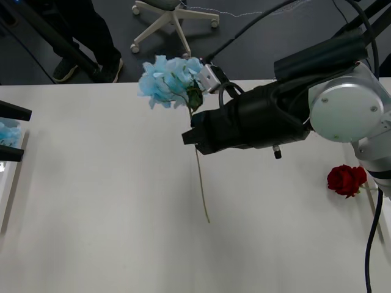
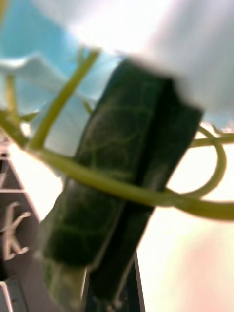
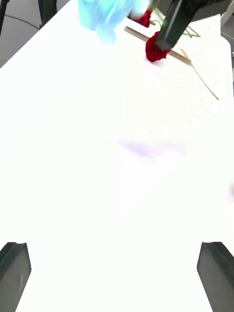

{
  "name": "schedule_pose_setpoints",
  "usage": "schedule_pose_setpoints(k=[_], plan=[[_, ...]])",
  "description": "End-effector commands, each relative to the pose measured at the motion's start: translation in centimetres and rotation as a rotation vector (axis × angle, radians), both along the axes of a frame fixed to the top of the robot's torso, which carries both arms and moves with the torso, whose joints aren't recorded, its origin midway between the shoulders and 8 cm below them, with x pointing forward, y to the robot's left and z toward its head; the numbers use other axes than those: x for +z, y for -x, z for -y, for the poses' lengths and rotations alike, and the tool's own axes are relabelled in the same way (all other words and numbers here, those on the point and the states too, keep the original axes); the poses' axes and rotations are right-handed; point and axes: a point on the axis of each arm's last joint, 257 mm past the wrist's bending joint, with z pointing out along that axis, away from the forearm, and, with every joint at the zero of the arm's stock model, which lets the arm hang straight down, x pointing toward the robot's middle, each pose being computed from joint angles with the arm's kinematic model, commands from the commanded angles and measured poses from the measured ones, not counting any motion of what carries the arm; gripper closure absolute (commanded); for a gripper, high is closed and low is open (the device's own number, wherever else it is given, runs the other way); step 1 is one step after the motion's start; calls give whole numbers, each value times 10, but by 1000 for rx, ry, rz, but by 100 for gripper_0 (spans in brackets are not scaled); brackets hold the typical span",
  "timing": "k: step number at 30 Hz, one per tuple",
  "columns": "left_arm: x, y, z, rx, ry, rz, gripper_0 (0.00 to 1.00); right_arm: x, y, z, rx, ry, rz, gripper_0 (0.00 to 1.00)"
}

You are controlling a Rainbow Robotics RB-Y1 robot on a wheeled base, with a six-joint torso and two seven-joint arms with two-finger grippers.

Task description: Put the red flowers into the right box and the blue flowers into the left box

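Observation:
My right gripper (image 1: pixel 190 135) hangs over the middle of the table, shut on the stem of a light blue flower (image 1: pixel 168 82). The bloom stands above the fingers and the thin stem (image 1: pixel 201 189) dangles toward the tabletop. The right wrist view shows its green leaf (image 2: pixel 112 195) and stem close up against blue petals. A red flower (image 1: pixel 346 180) lies at the table's right edge. From the left wrist I see the blue flower (image 3: pixel 107 17), a red flower (image 3: pixel 155 48) and the right arm far off. My left gripper (image 1: pixel 25 133) is open at the far left.
A white box (image 1: pixel 7 189) stands at the left edge with another blue flower (image 1: pixel 7 133) in it. Beyond the table's far edge are an office chair base (image 1: pixel 174 21) and a person's legs (image 1: pixel 91 36). The table (image 1: pixel 110 213) is white.

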Motion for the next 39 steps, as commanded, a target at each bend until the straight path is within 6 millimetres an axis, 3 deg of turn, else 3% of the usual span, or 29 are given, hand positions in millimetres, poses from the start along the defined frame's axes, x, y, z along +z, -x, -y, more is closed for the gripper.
schedule_pose_setpoints(k=[1,5,10,19,29,39], plan=[[7,-3,0,-42,-63,57,0,55,8,-18,92,-118,98,100],[6,-9,7,28,-17,-21,0,71,22,-24,163,-172,107,100],[0,-16,25,170,126,-266,0,89,35,-30,234,-229,145,100],[1,-14,45,181,432,-551,0,101,41,-39,272,-270,186,100],[29,5,76,-23,714,-530,0,110,43,-47,288,-303,224,100],[30,22,117,-48,732,-404,0,109,45,-47,292,-305,220,100]])
